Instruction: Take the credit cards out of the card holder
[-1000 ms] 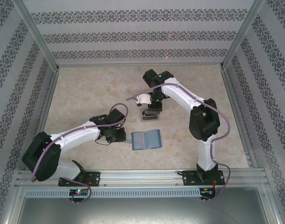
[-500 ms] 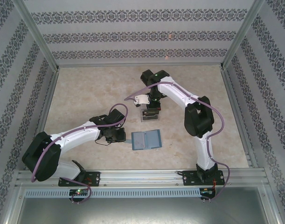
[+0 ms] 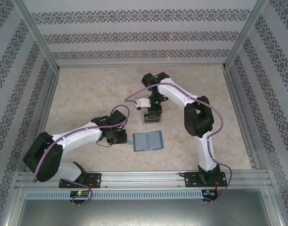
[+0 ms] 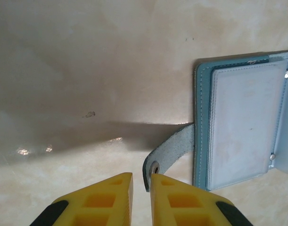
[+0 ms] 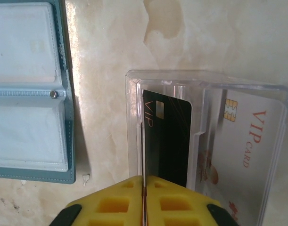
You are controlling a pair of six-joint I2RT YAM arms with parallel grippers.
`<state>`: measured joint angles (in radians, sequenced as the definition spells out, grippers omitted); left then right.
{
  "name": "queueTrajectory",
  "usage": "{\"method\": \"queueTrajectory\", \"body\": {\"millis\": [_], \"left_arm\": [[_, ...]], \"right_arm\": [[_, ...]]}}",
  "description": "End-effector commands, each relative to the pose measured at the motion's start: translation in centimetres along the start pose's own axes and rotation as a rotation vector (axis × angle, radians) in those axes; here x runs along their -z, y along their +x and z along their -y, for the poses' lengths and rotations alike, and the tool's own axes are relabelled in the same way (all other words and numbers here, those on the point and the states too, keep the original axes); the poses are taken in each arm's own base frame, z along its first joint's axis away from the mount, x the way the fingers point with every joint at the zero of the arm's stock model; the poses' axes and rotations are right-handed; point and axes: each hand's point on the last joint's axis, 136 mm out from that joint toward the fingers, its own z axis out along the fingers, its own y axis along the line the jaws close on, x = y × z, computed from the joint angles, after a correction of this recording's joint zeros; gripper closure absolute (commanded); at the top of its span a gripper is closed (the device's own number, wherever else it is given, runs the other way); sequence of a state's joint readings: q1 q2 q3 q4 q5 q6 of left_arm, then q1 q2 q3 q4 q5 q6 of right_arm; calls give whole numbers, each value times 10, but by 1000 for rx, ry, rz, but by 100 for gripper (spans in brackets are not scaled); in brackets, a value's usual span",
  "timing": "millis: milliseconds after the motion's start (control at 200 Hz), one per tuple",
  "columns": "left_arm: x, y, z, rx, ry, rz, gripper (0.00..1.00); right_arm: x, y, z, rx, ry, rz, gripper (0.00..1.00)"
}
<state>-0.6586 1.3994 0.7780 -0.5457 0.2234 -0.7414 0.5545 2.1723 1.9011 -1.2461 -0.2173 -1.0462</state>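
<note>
Right pincer (image 5: pixel 144 181), yellow fingers pressed together, pinching the long edge of a black card (image 5: pixel 167 136). The card slants out ahead of the pincer, over the left part of a clear tray (image 5: pixel 134 80). In the tray, to the right of the pincer, a white card (image 5: pixel 247 141) lies flat, face up. To the pincer's left, apart from the tray, the teal holder (image 5: pixel 69 117) lies open on the beige table (image 5: pixel 205 37); its pale pockets look empty.

Left pincer (image 4: pixel 142 176), closed to a narrow slit, with the snap end of the holder's grey tab (image 4: pixel 174 148) in that slit; it is not pinching the tab yet. The holder lies ahead and to the right of this pincer, and here too its clear pockets look empty.

Progress, as a judgement: the task looks close to done. Two cards are out of the holder, one lying in the tray and one in the right pincer above it. Left to do: let go of the black card. Whether another card hides in a pocket cannot be told.

Writing: the black card shows "VIP" in gold beside a chip. The white card reads "VIP CARD" in orange-red letters, also beside a chip. No brand name is readable
</note>
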Motion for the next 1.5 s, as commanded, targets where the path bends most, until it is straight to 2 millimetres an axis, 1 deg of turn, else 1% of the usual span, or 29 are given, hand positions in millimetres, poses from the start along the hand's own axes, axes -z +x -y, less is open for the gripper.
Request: {"method": "queueTrajectory", "body": {"millis": [0,200,285,385,445,510,560,644,669,839,869,1014,1109,1159,1239,1339,1429,1494], "left_arm": [[-1,-3,-7,7,-26,-2,83],[0,-7,-1,-4,-16,-1,83],[0,-9,4,-11,1,-6,84],[1,-13,12,-20,25,-6,84],[1,-15,17,-26,37,-9,84],[1,-18,20,-32,47,-8,84],[1,-20,24,-38,56,-9,84],[-1,-21,28,-45,67,-20,85],[-2,-22,29,-48,69,-23,85],[-4,-25,37,-59,88,-34,85],[-2,-26,37,-61,87,-28,85],[4,-31,37,-75,81,-4,86],[6,-32,36,-80,78,4,87],[7,-33,36,-79,78,8,88],[6,-34,34,-76,77,9,88],[5,-36,35,-73,82,14,88],[4,-38,35,-67,86,16,88],[3,-38,36,-66,90,16,89]], "right_arm": [[3,-5,-2,-4,-6,10,85],[24,-8,14,-26,114,24,83],[34,-11,16,-56,155,55,84],[42,-15,19,-121,211,98,83],[49,-17,29,-198,277,132,83],[55,-21,34,-282,325,181,84],[61,-24,33,-333,350,229,84],[65,-29,27,-426,374,303,84],[68,-29,27,-455,390,327,86],[69,-36,8,-647,409,434,98],[70,-34,5,-704,410,449,100],[73,-24,-4,-977,387,500,100],[73,-13,-10,-1141,375,534,100],[73,-1,-12,-1235,396,531,100],[69,0,-22,-1250,358,545,100],[68,10,-28,-1293,392,566,100],[77,18,-32,-1321,420,665,100],[81,26,-34,-1356,415,705,100]]}}
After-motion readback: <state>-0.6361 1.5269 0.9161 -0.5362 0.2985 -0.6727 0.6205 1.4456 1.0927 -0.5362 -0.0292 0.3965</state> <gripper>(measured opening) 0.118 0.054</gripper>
